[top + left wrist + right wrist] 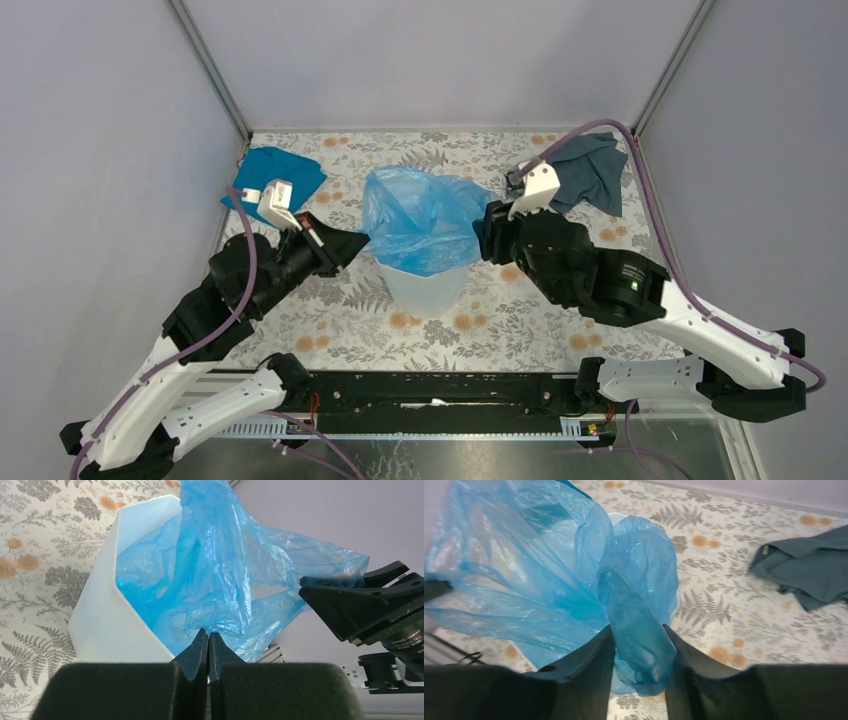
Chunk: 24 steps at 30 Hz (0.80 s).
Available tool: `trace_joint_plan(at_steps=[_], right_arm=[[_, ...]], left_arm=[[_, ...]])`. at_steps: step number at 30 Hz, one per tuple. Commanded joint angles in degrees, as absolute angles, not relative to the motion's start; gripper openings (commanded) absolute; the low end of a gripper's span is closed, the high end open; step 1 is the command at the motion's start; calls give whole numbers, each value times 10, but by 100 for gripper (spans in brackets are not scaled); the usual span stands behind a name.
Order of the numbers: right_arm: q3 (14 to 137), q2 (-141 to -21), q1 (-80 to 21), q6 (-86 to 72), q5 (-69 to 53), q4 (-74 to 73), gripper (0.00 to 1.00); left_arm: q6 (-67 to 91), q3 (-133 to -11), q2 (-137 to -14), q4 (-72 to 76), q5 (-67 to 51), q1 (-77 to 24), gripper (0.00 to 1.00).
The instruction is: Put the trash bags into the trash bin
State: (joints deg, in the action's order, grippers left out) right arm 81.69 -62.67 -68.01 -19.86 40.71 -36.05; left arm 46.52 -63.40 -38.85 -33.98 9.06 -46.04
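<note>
The trash bag (420, 220) is a light-blue translucent film, billowing over and into the white faceted trash bin (425, 290) at the table's middle. My left gripper (352, 243) is at the bag's left side, shut on a pinch of the film (208, 632), beside the bin's rim (117, 545). My right gripper (483, 232) is at the bag's right side. Its jaws stand apart, with a puffy fold of the bag (639, 630) hanging down between the fingers (596, 652) and touching both. Most of the bin's inside is hidden by film.
A teal-blue cloth (285, 172) lies at the back left and a grey-blue cloth (590, 170) at the back right, also in the right wrist view (809, 570). The table has a floral cover (520, 320). Walls close in on three sides.
</note>
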Motion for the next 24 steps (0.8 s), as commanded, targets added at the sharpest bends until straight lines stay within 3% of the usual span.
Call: trace_joint_plan(at_steps=[1, 4, 11, 15, 21, 24], right_arm=[[755, -592, -683, -221, 349, -270, 50], [715, -571, -683, -232, 332, -242, 56], [682, -562, -683, -267, 331, -260, 54], [667, -546, -683, -279, 310, -282, 74], [645, -502, -683, -290, 300, -284, 74], [637, -490, -683, -287, 305, -278, 64]], left_arm=[[510, -610, -353, -353, 101, -461, 0], [537, -582, -333, -361, 93, -460, 2], [577, -529, -303, -369, 64, -461, 5], [591, -505, -293, -383, 59, -461, 6], [603, -477, -285, -382, 45, -460, 6], [604, -474, -284, -382, 47, -461, 6]])
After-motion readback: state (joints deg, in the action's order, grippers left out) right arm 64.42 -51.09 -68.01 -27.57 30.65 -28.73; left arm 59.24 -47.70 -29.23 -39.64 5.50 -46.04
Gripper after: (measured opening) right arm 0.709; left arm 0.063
